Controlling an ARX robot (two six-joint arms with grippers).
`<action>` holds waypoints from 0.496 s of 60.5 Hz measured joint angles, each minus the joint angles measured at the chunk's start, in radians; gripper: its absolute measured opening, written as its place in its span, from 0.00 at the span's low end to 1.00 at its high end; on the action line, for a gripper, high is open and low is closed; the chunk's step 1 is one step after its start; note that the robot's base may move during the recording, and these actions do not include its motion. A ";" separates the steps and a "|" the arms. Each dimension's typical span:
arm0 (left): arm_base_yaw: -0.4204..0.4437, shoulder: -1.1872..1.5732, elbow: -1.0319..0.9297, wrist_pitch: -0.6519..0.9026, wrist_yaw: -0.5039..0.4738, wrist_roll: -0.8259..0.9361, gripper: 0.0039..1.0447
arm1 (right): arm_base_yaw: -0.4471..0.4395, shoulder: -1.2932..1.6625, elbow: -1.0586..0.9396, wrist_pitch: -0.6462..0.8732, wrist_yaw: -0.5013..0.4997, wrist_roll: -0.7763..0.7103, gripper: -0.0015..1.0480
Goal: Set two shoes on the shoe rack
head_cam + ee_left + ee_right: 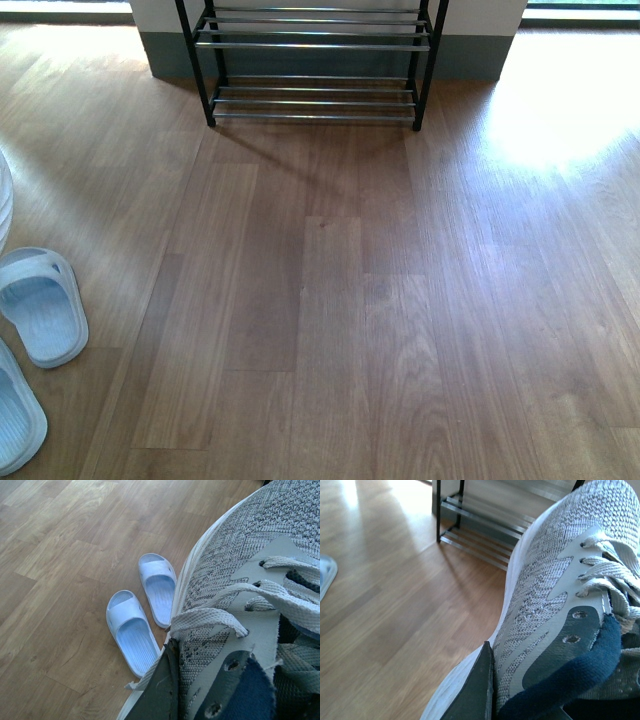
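Both end effectors (157, 695) (475, 695) seemingly hold shoes (235, 555) (545, 580), off the shoe rack (315, 45).

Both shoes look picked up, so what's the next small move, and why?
Probably ease the right gripper forward toward the shoe rack. Its grey sneaker hangs above the floor with its toe toward the rack, whose visible tiers hold no shoes. The left gripper holds the other sneaker back over the slippers, seemingly farther off.
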 joint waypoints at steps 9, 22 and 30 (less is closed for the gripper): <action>0.000 0.000 0.000 0.000 0.000 0.000 0.01 | -0.002 -0.075 0.000 0.000 -0.010 0.017 0.01; 0.000 0.000 0.000 0.000 -0.002 0.000 0.01 | -0.002 -0.069 -0.008 -0.003 -0.021 0.023 0.01; 0.000 0.000 0.000 0.000 -0.006 0.000 0.01 | -0.002 -0.069 -0.008 -0.004 -0.020 0.031 0.01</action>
